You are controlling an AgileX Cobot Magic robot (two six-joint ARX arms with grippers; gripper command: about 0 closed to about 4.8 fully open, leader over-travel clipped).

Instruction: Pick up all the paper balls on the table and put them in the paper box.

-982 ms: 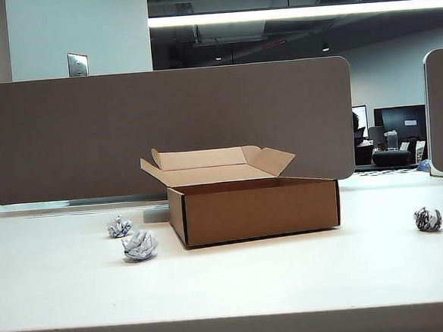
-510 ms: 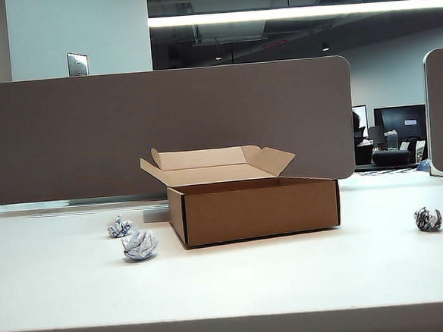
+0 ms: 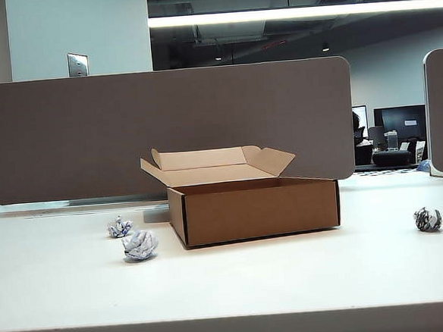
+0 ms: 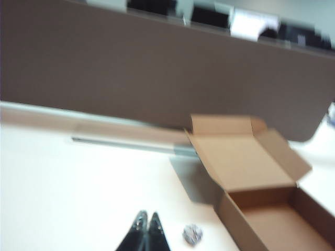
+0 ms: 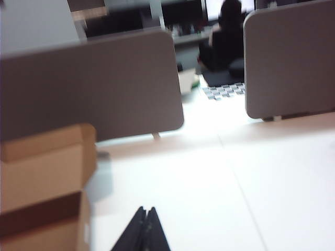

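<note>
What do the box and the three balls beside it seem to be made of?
Paper box: looks like brown corrugated cardboard, matte, with folded flaps and dark corner edges. Paper balls: crumpled printed paper, by the creased facets; the two on the left whitish with blue-grey marks, the right one darker black-and-white.

Bright ceiling strip light (image 3: 300, 12) overhead; both wrist views motion-blurred.

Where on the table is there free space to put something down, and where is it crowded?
The table is bare in front of the paper box, and between the box and the dark paper ball on the right. It is tighter left of the box, where two whitish paper balls lie close together. The left gripper and right gripper are shut, above the table.
</note>
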